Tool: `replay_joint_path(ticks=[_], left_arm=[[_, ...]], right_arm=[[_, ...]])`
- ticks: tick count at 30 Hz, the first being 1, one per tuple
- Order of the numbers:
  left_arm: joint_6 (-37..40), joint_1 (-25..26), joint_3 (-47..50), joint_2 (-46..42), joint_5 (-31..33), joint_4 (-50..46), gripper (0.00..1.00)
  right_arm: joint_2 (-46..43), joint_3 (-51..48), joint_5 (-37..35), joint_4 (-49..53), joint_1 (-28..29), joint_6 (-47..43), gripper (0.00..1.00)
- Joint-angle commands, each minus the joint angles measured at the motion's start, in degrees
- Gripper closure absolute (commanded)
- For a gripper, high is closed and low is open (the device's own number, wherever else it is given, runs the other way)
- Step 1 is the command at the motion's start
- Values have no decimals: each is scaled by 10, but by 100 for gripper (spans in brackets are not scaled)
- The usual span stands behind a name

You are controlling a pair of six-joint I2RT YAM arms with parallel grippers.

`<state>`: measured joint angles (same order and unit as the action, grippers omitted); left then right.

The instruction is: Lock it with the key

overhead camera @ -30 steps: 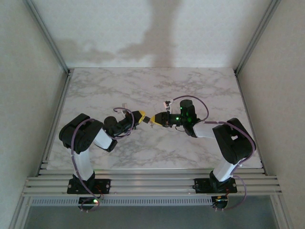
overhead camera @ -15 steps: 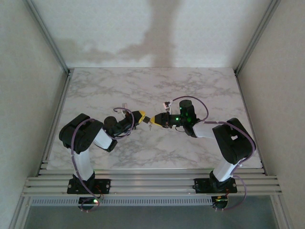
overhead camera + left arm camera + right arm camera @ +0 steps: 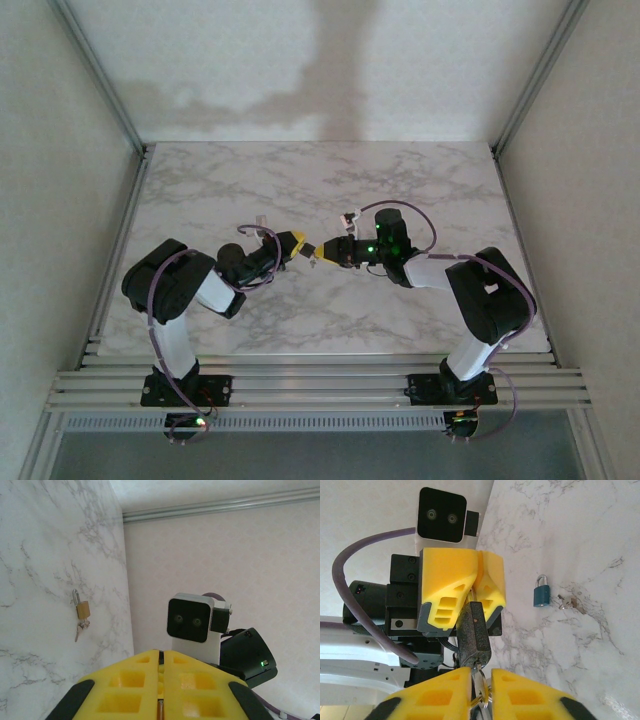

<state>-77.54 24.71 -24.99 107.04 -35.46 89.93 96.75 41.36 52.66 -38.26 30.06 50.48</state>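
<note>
A dark padlock (image 3: 474, 630) hangs in mid-air between the two arms, above the middle of the marble table (image 3: 330, 180). My left gripper (image 3: 298, 243) is shut on the padlock's top end, and its yellow fingers (image 3: 445, 580) pinch it from above in the right wrist view. The key (image 3: 478, 676) sticks out of the padlock's bottom, with a key ring (image 3: 485, 698) hanging on it. My right gripper (image 3: 481, 687) is closing on the key, with the left pad against it and only a thin gap at the right pad. In the left wrist view the left gripper (image 3: 161, 652) shows its pads nearly together.
A small brass padlock (image 3: 82, 610) with keys lies on the marble in the left wrist view. A blue padlock (image 3: 541, 594) lies near loose keys (image 3: 567, 601) in the right wrist view. Metal frame rails (image 3: 100, 80) and plain walls close off the table's sides and back.
The right gripper's jaws have narrowed onto the key. Both arms and the padlock stay almost where they were.
</note>
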Motion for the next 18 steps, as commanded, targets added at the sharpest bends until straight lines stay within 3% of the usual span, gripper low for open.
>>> replay_joint_path(ticks=[1,8,18], left_arm=[[11,2,-1,-16,-9,165,100],[11,2,-1,-17,-10,165,100],[24,2,12,-27,5,165,100]], right_arm=[[5,13,11,8,7,-12,85],[5,12,11,5,7,-11,87],[4,13,10,8,7,-8,100]])
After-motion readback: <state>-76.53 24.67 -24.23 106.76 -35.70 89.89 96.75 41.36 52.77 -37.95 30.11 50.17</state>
